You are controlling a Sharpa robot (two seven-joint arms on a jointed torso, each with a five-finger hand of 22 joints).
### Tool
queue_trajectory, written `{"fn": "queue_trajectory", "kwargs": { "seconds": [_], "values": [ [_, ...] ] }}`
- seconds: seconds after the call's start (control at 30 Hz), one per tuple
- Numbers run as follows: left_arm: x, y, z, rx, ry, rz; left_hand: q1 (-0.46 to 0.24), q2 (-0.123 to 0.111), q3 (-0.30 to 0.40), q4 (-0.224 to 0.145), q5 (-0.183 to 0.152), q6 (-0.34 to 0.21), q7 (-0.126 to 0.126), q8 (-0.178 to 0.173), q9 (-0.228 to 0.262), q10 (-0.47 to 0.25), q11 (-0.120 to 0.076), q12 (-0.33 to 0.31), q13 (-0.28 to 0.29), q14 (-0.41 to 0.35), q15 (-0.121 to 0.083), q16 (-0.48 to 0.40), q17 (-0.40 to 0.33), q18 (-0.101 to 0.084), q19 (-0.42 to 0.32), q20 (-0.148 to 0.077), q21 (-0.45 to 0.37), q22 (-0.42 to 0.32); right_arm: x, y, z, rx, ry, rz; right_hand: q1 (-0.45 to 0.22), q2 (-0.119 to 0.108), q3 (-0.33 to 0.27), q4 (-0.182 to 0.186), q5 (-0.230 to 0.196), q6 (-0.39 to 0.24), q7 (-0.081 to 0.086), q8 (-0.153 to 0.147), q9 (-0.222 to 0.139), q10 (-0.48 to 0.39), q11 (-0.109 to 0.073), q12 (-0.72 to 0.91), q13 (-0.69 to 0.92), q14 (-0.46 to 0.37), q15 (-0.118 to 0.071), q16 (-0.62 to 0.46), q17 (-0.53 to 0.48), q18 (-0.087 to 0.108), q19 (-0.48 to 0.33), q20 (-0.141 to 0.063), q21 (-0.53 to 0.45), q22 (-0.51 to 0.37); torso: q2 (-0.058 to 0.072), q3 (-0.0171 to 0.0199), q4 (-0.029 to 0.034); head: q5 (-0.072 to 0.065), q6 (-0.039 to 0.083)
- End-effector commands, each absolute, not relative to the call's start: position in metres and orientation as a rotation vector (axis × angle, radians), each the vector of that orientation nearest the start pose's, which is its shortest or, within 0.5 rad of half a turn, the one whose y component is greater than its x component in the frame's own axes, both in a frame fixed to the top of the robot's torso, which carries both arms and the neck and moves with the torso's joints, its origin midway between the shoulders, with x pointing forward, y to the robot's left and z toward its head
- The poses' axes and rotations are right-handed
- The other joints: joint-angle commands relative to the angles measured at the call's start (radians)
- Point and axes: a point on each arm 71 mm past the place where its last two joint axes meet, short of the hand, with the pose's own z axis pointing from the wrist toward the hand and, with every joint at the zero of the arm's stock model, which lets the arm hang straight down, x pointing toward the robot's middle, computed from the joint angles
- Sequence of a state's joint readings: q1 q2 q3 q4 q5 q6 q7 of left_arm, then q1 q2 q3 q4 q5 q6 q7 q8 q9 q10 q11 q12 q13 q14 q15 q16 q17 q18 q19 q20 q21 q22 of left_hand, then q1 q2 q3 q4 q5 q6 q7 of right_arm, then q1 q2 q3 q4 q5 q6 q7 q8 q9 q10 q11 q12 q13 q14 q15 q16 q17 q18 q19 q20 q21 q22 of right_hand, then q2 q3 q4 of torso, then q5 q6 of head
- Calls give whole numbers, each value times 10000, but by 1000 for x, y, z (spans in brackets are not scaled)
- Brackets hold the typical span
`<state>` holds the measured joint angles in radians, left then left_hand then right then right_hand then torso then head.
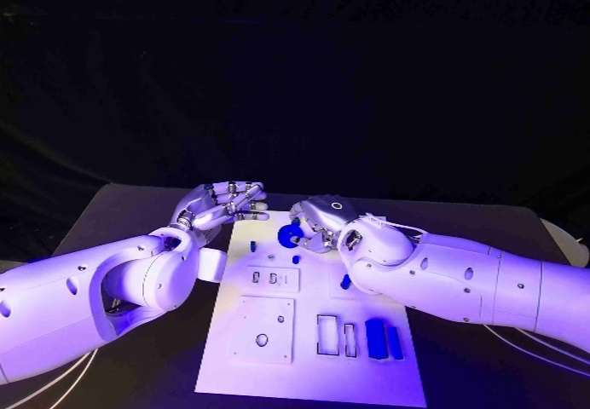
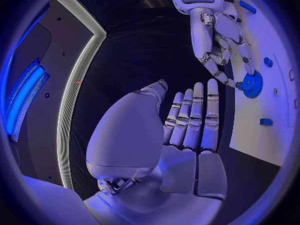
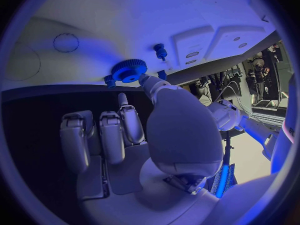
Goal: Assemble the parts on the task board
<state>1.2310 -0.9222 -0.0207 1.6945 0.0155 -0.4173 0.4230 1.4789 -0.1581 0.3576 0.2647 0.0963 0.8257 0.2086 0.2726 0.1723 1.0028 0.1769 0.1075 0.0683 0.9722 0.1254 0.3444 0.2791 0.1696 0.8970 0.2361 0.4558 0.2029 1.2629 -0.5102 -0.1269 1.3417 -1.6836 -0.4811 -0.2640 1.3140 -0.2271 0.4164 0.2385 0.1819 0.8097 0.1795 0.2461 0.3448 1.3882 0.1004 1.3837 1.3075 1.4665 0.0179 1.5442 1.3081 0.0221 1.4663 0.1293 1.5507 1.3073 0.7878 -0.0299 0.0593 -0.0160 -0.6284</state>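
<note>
Blue gear (image 3: 129,70), white task board (image 1: 308,375), black table (image 1: 492,366).

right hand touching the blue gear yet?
Touching. In the left wrist view the right hand has fingertips against the rim of the blue gear on the task board; the right wrist view agrees.

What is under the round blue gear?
The blue gear sits on the white board, touched by the right hand's fingers. What lies directly beneath it is covered.
</note>
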Motion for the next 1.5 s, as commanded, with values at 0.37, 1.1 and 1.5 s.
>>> {"fn": "queue_trajectory", "kwargs": {
  "seconds": [0.37,1.1,1.5],
  "values": [
    [465,203,-141,-10808,13381,-15925,24,-79,49,18,-26,-6,198,-22,-11,66,3,-43,-10,-55,49,27,9,111,-39,-31,33,14,506,-103,-175,-2489,14685,6029,-583,244,-202,484,298,314,-53,-27,14,173,-94,211,635,921,20,96,2077,-173,911,-7,74,2485,-27,1,-10,-24,95],
    [469,207,-144,-10816,13400,-15933,2,-84,63,23,-29,14,193,-12,-7,99,-3,-47,-3,-59,50,28,28,105,-78,-23,39,17,492,-261,-145,362,15064,7804,447,-45,176,-346,308,303,-112,-272,-41,99,-168,159,592,886,-57,47,1948,-17,464,-82,-370,2012,-208,196,-452,-198,255],
    [470,209,-146,-10837,13429,-15912,1,-85,65,22,-29,18,192,-10,-6,104,-4,-46,-3,-59,49,29,30,105,-82,-22,40,18,493,-287,-174,455,15780,7296,509,-164,110,-446,353,124,-9,-402,-75,41,-77,108,539,916,16,89,2079,-26,488,-41,-352,2040,-214,297,-444,-175,165]
  ]
}}
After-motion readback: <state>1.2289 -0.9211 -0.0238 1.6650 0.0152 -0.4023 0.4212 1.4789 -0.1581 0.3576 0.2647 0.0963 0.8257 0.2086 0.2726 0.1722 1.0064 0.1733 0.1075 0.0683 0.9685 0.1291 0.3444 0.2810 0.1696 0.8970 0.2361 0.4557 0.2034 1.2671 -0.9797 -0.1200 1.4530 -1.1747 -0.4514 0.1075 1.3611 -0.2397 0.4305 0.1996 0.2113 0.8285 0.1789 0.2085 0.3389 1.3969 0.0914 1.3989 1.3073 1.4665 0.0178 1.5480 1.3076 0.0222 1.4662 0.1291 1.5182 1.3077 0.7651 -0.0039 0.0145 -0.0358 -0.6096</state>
